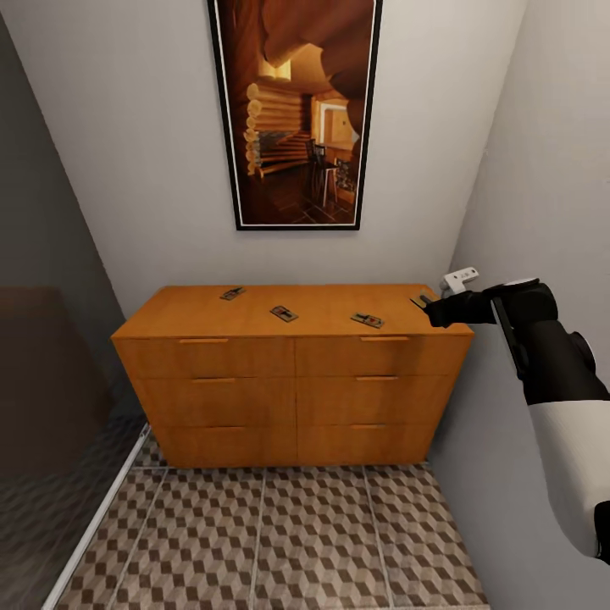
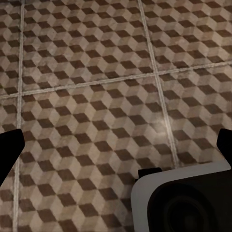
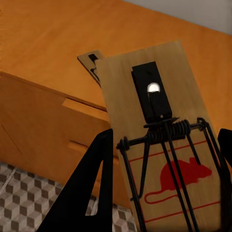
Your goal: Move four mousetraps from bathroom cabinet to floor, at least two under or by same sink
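Observation:
The cabinet (image 1: 292, 373) stands against the back wall with three mousetraps on its top: one at the back left (image 1: 232, 293), one in the middle (image 1: 284, 313) and one toward the right (image 1: 368, 320). At the top's right end my right gripper (image 1: 428, 307) is shut on another mousetrap (image 1: 420, 300). The right wrist view shows that trap (image 3: 159, 145) large between the dark fingers (image 3: 92, 193), held over the cabinet's front edge (image 3: 72, 104), with another trap (image 3: 91, 60) partly hidden behind it. My left gripper (image 2: 116, 145) hangs open over the bathroom floor (image 2: 96, 72).
A tall framed picture (image 1: 295, 110) hangs above the cabinet. A dark glass partition (image 1: 51, 407) closes the left side and a grey wall (image 1: 542, 169) the right. Patterned tiles (image 1: 280, 534) lie in front of the cabinet. A white and black robot part (image 2: 183, 198) sits under the left gripper.

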Motion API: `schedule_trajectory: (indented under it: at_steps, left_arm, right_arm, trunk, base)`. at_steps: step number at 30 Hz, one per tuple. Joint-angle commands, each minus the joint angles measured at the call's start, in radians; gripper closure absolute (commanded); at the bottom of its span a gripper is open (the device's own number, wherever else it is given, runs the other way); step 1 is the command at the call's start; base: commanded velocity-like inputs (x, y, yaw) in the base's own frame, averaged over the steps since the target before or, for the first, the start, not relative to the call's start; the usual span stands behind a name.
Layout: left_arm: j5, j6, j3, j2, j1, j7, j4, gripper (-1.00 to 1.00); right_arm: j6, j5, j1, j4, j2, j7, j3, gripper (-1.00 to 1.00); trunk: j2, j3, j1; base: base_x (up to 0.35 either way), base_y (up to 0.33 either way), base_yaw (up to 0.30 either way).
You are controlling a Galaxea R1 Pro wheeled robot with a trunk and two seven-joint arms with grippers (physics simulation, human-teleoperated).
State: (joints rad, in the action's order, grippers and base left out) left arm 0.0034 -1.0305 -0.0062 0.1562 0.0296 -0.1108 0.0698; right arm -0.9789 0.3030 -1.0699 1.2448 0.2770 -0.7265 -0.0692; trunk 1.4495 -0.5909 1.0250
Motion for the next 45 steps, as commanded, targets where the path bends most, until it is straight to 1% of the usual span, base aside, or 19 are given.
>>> schedule_trajectory:
  at_steps: [1,15,29,45]
  left_arm:
    - [0.001,-0.003,0.000,0.000,0.000,-0.004,0.001,-1.00]
    - [0.001,-0.003,0.000,0.000,0.000,-0.003,0.001,-1.00]
    - [0.001,-0.003,0.000,0.001,0.000,-0.004,0.001,-1.00]
    - [0.001,-0.003,0.000,0.001,0.000,-0.005,0.001,-1.00]
  right_arm:
    - [-0.003,0.008,-0.001,0.001,0.001,-0.010,-0.001,1.00]
    - [-0.003,0.008,-0.001,0.001,0.001,-0.010,-0.001,1.00]
    - [-0.003,0.008,-0.001,0.001,0.001,-0.010,-0.002,1.00]
    - [-0.002,0.008,-0.001,0.001,0.001,-0.010,-0.003,1.00]
  trunk:
    - [0.000,-0.001,0.000]
    - [0.000,-0.001,0.000]
    - [0.000,-0.001,0.000]
    - [0.000,-0.001,0.000]
  base:
    - [-0.011,0.000,0.000]
    - [-0.003,0.015,0.000]
    - [-0.088,0.223,0.000]
    - [-0.007,0.017,0.000]
